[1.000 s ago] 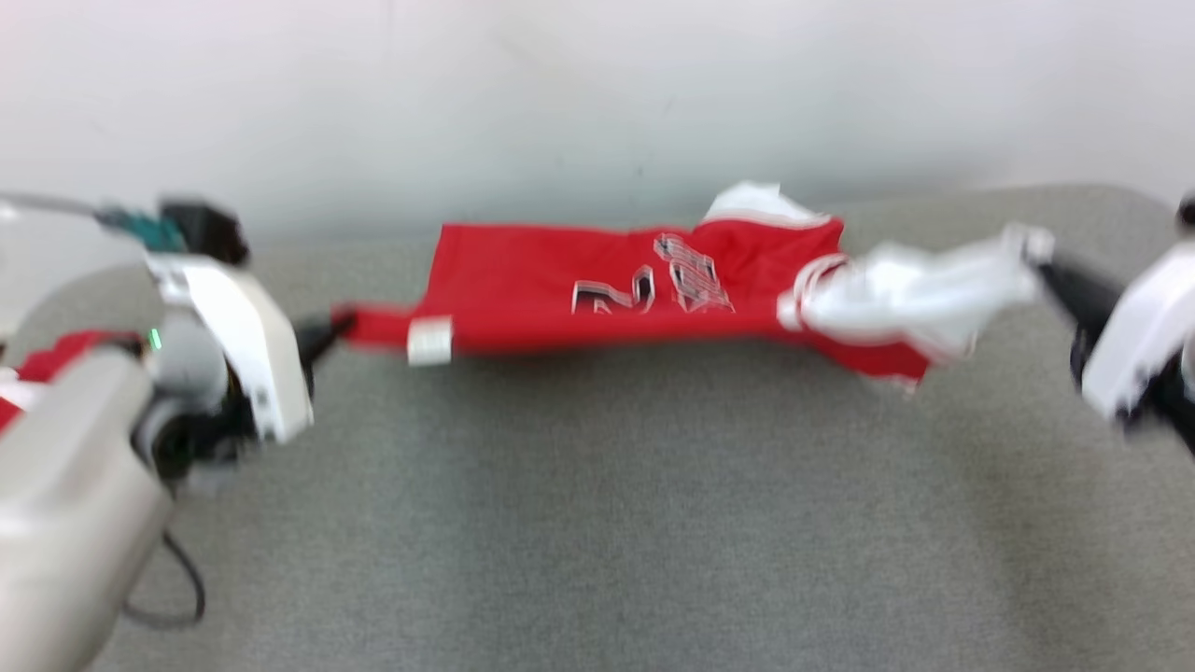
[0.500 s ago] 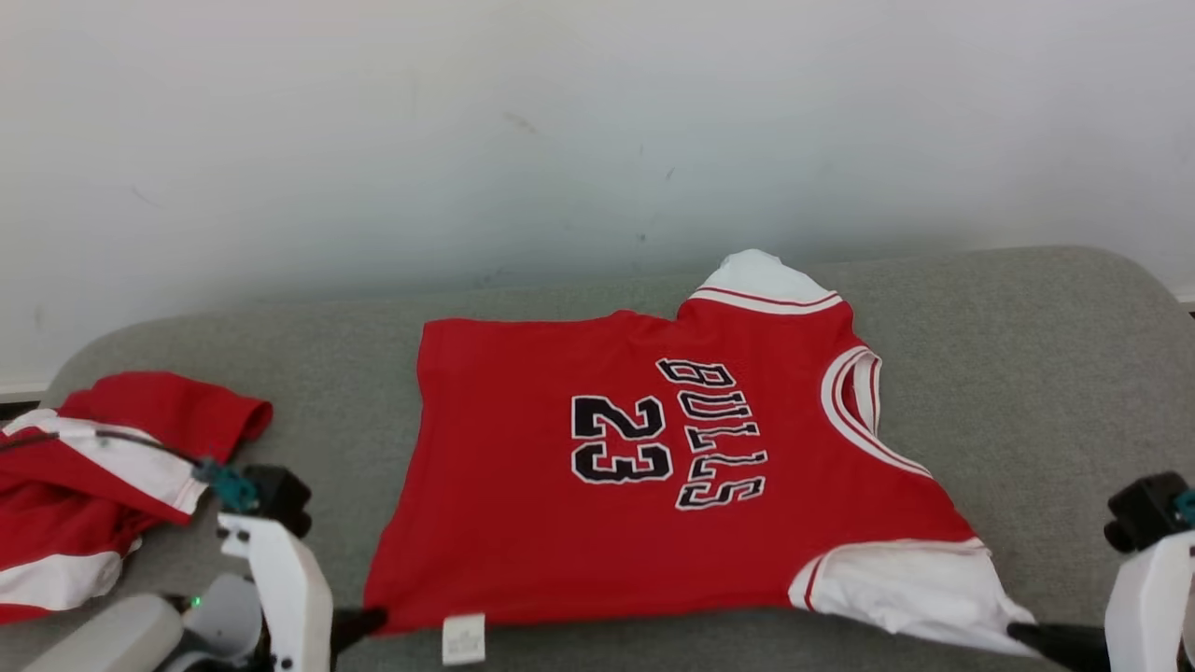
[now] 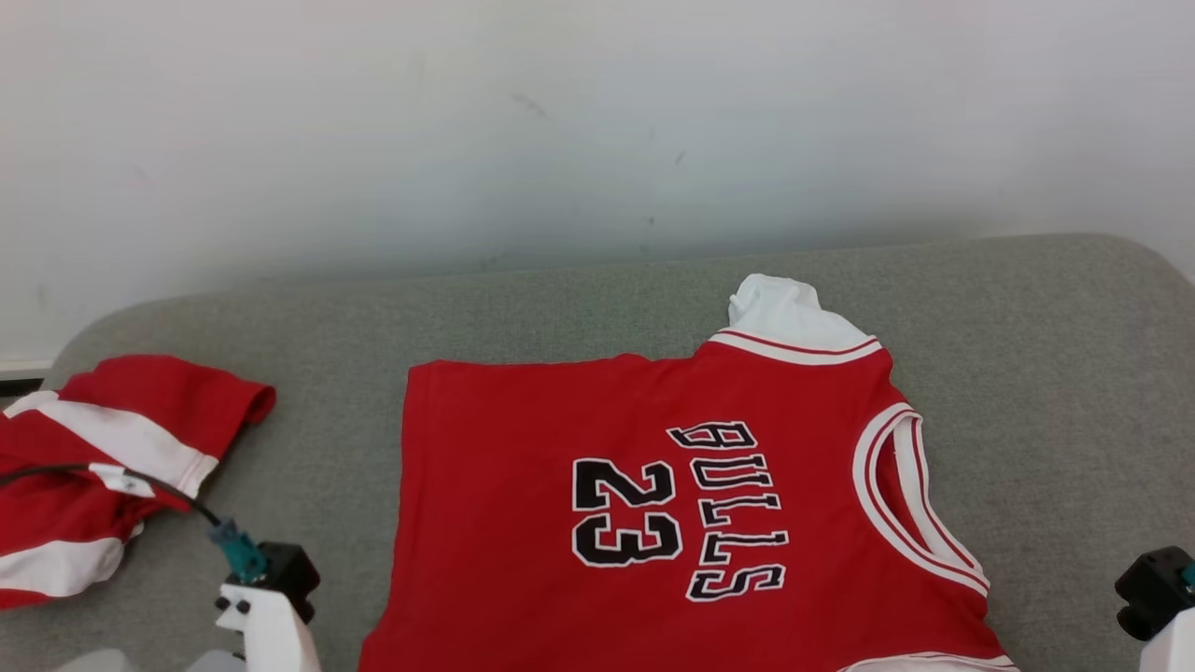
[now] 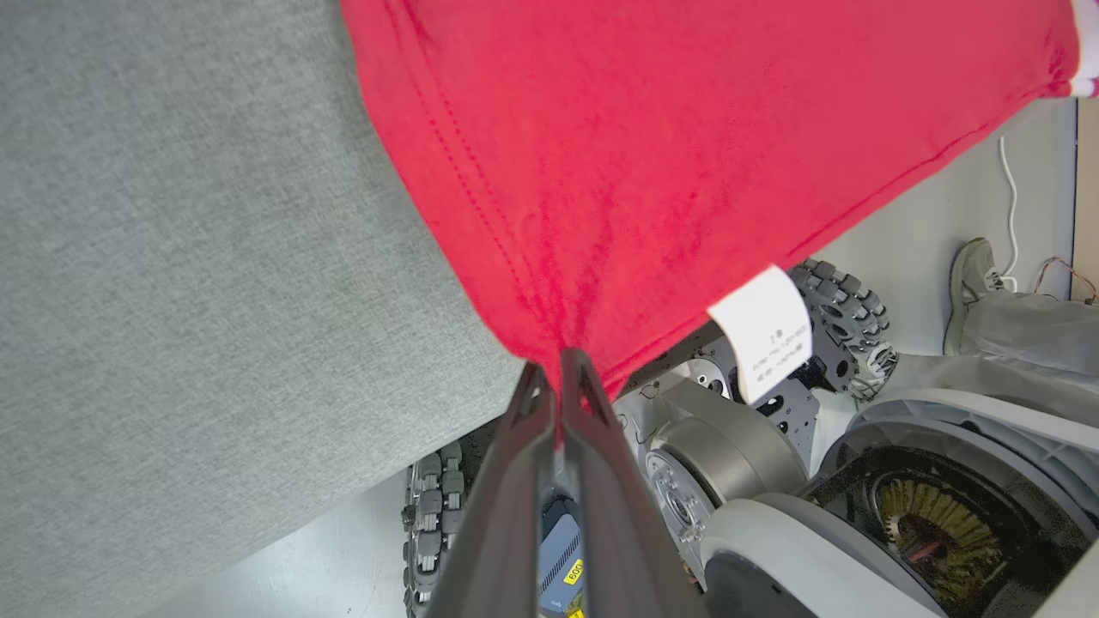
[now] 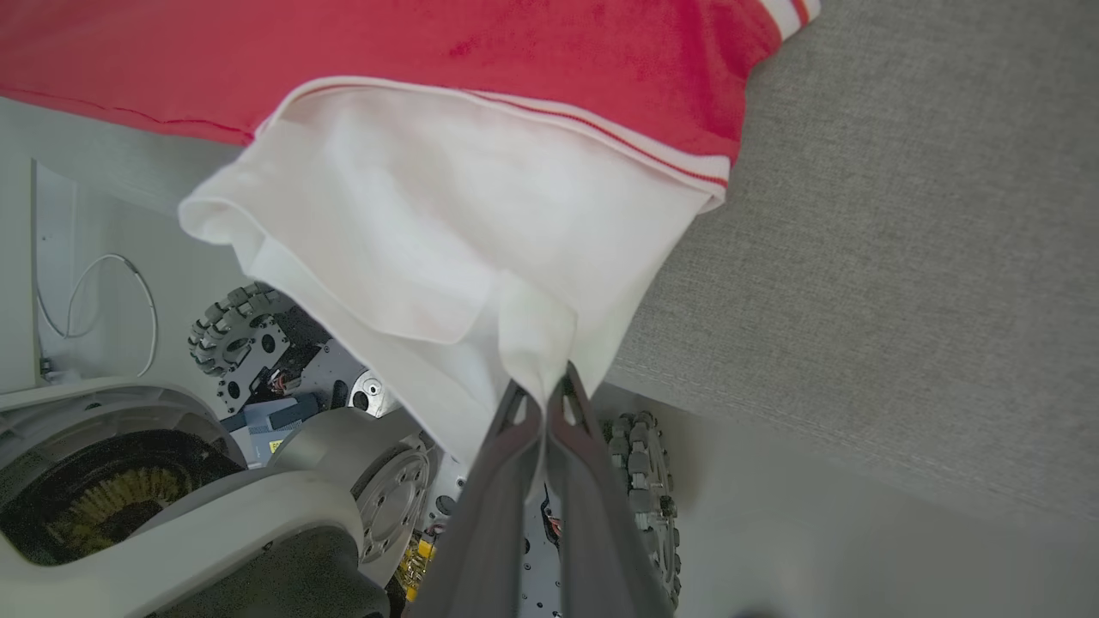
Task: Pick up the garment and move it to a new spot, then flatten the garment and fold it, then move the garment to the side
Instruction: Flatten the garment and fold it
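Note:
A red jersey (image 3: 653,513) with black "BULLS 23" lettering and white sleeves lies spread on the grey table (image 3: 560,308), its near edge hanging past the table's front. My left gripper (image 4: 556,369) is shut on the jersey's red hem corner (image 4: 549,283), next to a white tag (image 4: 762,330). My right gripper (image 5: 544,396) is shut on the white sleeve (image 5: 429,240), held just off the table's front edge. In the head view the left wrist (image 3: 266,607) and right wrist (image 3: 1158,607) show at the bottom corners.
A second red and white garment (image 3: 103,467) lies crumpled at the table's left end. A white wall (image 3: 560,121) stands behind the table. Below the front edge are my wheeled base (image 4: 824,318) and a person's shoe (image 4: 970,275) on the floor.
Both grippers have pulled the jersey toward the table's near edge, spreading it flat from a stretched, lifted state. The head camera has also shifted.

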